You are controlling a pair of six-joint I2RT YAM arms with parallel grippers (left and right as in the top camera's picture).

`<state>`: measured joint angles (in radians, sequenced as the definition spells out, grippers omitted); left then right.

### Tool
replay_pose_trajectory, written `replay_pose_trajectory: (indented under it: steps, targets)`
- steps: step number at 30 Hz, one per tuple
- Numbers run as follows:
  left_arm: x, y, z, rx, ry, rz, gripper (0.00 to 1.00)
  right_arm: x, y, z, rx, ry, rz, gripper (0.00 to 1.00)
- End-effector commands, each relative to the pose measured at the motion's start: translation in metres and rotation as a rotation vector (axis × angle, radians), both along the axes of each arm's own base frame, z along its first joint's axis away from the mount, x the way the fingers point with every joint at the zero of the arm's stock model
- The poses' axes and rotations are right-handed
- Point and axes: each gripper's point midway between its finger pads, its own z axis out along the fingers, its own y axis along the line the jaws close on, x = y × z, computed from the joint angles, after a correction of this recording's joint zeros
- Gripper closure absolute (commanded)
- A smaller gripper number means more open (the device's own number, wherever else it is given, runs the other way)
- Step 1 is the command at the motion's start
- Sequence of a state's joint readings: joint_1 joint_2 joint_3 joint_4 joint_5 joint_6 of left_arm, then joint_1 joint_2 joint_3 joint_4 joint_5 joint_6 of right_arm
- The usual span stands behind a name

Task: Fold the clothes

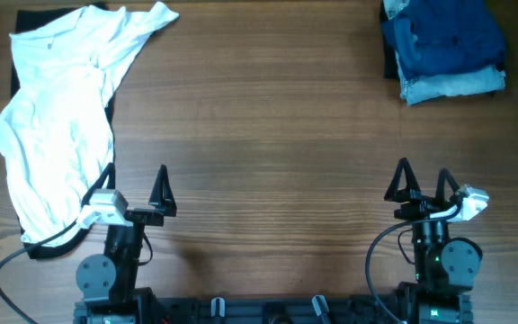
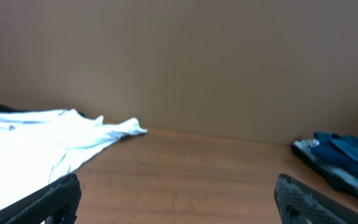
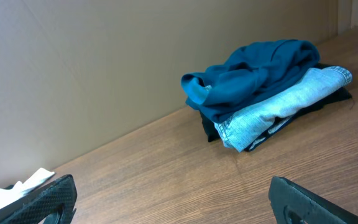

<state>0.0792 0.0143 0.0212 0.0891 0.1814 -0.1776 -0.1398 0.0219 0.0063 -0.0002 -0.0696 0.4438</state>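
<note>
A crumpled white shirt point(image 1: 61, 117) lies unfolded along the table's left side, over a black garment point(image 1: 25, 36) that shows at its edges. It also shows at the left of the left wrist view point(image 2: 36, 134). A folded stack with a blue top point(image 1: 443, 36) over light denim point(image 1: 452, 84) sits at the back right, also in the right wrist view point(image 3: 260, 74). My left gripper point(image 1: 136, 191) is open and empty at the front left, just right of the shirt's lower edge. My right gripper point(image 1: 424, 184) is open and empty at the front right.
The wooden table point(image 1: 268, 144) stretches between the two clothing piles. A plain brown wall point(image 2: 185, 62) stands behind the table. Black cables point(image 1: 25, 256) run by the arm bases at the front edge.
</note>
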Motion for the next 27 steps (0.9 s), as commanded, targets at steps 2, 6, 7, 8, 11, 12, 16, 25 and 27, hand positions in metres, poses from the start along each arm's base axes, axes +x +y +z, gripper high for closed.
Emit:
replay_pose_trajectory:
  steps: [2, 6, 7, 8, 11, 12, 16, 25, 27]
  targets:
    - [0.001, -0.003, -0.025, -0.001, 0.085, -0.013, 0.0, 0.0, -0.001, 0.001, 0.004, -0.007, -0.008, 0.0]
    - [0.001, -0.001, -0.042, -0.006, 0.155, -0.001, 0.0, 0.0, -0.001, 0.001, 0.003, -0.007, -0.008, 0.0]
    - [0.001, 0.0, -0.042, -0.006, 0.156, 0.002, 0.0, 0.0, -0.001, 0.001, 0.004, -0.007, -0.008, 0.0]
    - [0.001, 0.0, -0.042, -0.006, 0.155, 0.002, 0.0, 0.0, -0.001, 0.001, 0.003, -0.007, -0.008, 0.0]
    - [0.001, 0.0, -0.041, -0.006, 0.152, 0.002, 0.0, 0.0, -0.001, 0.001, 0.003, -0.007, -0.008, 0.0]
    - [0.001, 0.0, -0.041, -0.006, 0.152, 0.002, 0.0, 0.0, -0.001, 0.001, 0.003, -0.007, -0.008, 0.0]
    - [0.001, 0.0, -0.041, -0.006, 0.152, 0.002, 0.0, 0.0, -0.001, 0.001, 0.004, -0.007, -0.008, 0.0]
    - [0.001, 0.0, -0.041, -0.006, 0.152, 0.002, 0.0, 0.0, -0.001, 0.001, 0.003, -0.007, -0.008, 0.0]
    - [0.001, 0.0, -0.041, -0.006, 0.152, 0.002, 0.0, 0.0, -0.001, 0.001, 0.003, -0.007, -0.008, 0.0]
